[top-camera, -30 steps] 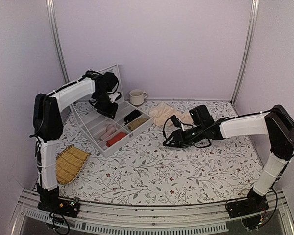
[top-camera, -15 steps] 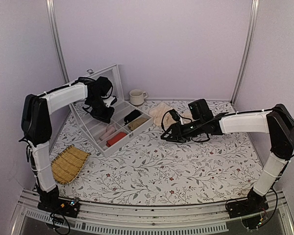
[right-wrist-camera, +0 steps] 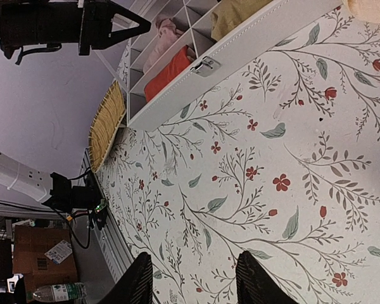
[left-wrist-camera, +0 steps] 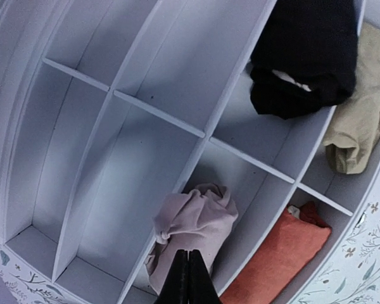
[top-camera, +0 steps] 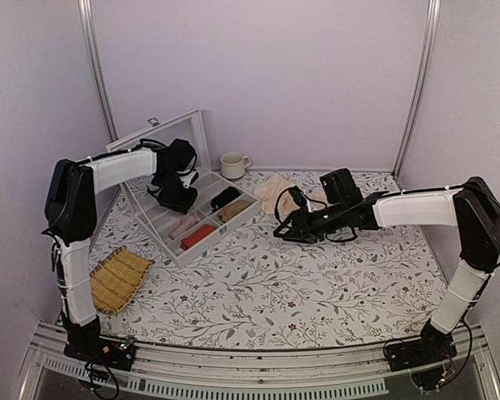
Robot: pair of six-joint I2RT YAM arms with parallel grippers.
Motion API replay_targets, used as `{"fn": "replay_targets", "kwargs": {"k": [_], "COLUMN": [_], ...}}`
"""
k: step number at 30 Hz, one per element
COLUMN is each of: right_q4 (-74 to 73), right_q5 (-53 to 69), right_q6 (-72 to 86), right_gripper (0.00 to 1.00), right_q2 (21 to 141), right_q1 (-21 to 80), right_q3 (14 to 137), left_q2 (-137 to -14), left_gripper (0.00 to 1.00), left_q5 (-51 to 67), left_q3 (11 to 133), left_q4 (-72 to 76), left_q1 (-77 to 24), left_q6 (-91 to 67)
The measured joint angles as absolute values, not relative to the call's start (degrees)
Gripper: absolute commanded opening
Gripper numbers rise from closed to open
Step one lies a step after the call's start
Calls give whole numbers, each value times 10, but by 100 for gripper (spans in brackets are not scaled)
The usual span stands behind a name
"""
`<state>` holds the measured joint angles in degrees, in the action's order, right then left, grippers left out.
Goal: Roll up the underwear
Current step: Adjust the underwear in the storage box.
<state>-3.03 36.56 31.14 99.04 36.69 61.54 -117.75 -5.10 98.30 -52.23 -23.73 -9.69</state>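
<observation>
From overhead, the underwear (top-camera: pixel 183 223) sits bundled in a white organizer (top-camera: pixel 225 232) compartment beneath the left gripper (top-camera: pixel 172 202), well apart from the right gripper (top-camera: pixel 285 232). Left wrist: jaws shut, empty, above the bundle lying along its compartment. Right wrist: jaws apart, holding nothing.

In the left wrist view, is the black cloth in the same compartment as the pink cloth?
No, a white divider stands between the black cloth and the pink cloth.
</observation>
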Motion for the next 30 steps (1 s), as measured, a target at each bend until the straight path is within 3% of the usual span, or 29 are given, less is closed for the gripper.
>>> {"fn": "replay_targets", "kwargs": {"k": [30], "right_q4": [-34], "right_q5": [366], "right_q6": [315], "right_gripper": [44], "right_q2": [991], "right_q1": [367], "right_q3": [627], "left_q2": [-1248], "left_gripper": [0], "left_q5": [-108], "left_q3": [991], "left_q4": [-487], "left_q1": [-269], "left_q6": [-105]}}
